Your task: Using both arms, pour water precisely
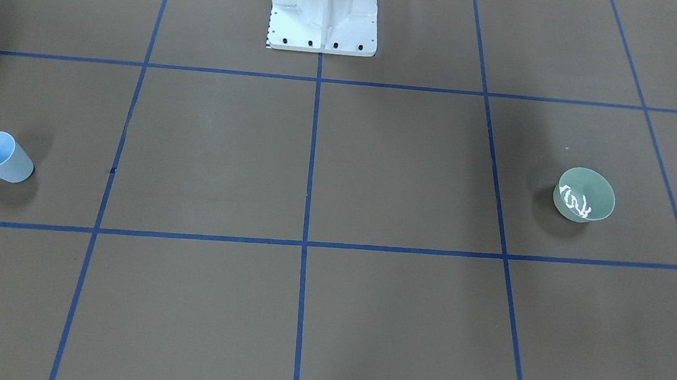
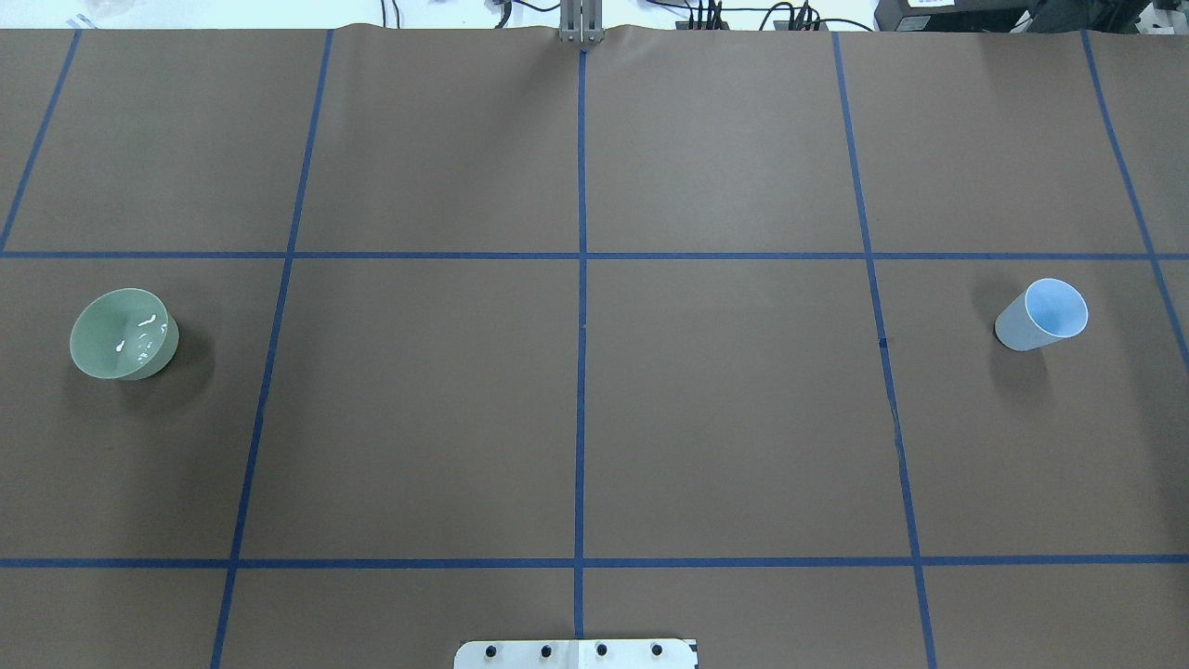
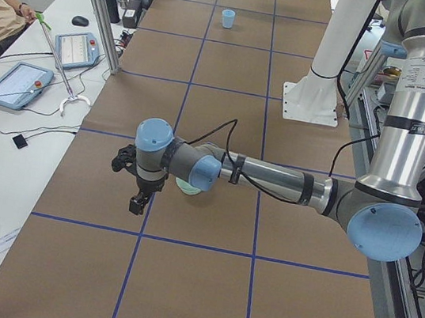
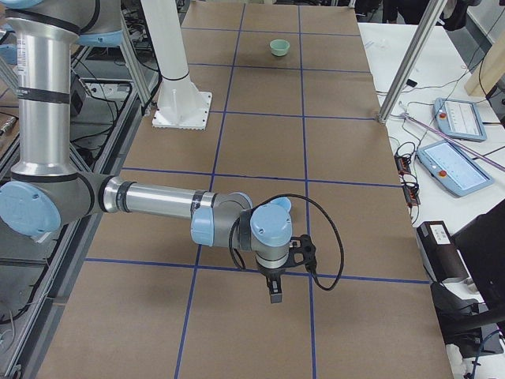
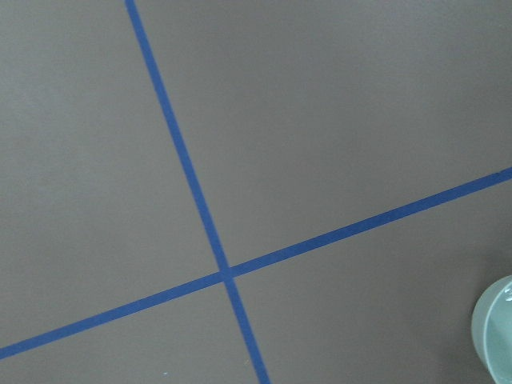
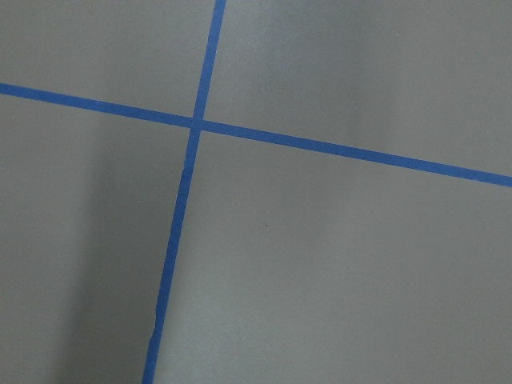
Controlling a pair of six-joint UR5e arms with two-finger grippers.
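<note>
Left arm: the near arm in the left side view, reaching across the table.
Left gripper: small and black, pointing down above the brown surface. It shows only from the side, so I cannot tell whether its jaws are released or clenched.
Right arm: the near arm in the right side view, stretched out the same way.
Right gripper: pointing down, high above the table. I cannot tell the state of its jaws either.
Bowl: pale green and upright, near the left jaws on their robot-facing side. The left wrist partly hides it from the side.
Water: lies in the bowl, seen as white glints, so it too is near the left jaws and untouched by them.
Cup: light blue and upright, at the table's far end, well apart from the left jaws. Its place relative to the right jaws cannot be told.
Pedestal: white and bolted down, at the table's edge between the two arms.
</note>
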